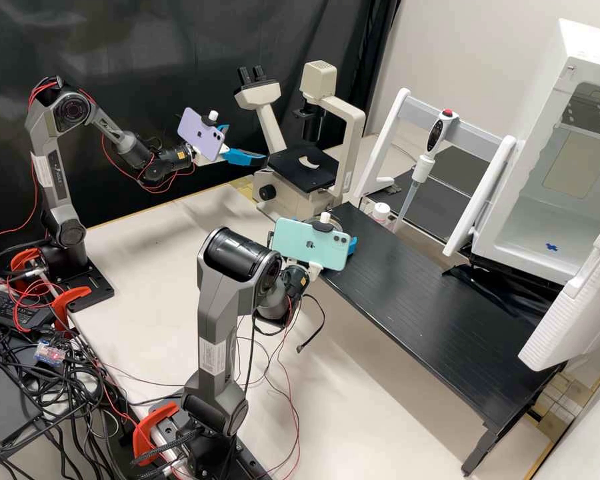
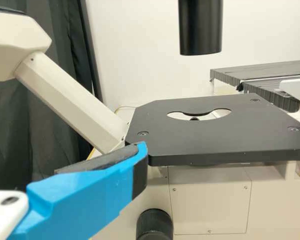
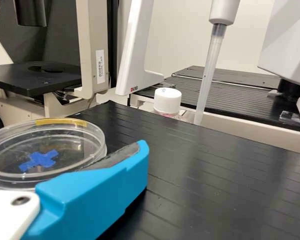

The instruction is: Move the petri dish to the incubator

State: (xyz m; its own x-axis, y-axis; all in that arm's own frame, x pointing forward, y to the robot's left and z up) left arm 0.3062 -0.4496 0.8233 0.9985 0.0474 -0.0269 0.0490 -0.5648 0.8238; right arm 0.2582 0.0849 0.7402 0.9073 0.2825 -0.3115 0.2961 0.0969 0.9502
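Petri dish [image 3: 42,152] and right gripper [image 1: 352,245] look joined: in the right wrist view the rim lies against one blue finger, and I judge the dish clasped, though the second finger's contact I can't tell. In the high view that gripper sits near the middle of the frame, by the upper-left end of the black shelf [image 1: 407,287]. So the grasp looks done, and the lift and carry are what remain. The incubator [image 1: 547,107] stands at the upper right of the frame with its door [image 1: 580,300] open, a blue cross [image 1: 551,247] on its floor, well apart from the dish. What's left, as I read it: lift, travel along the shelf, pass the door's edge, go in level, set the dish down, perhaps by that cross, let go and back out. Roughly half the job, I'd say. The left gripper [image 1: 245,145] hangs with its fingers spread and nothing between them, upper left of centre, beside the microscope [image 1: 350,120]; it seems to have no part in this stretch.
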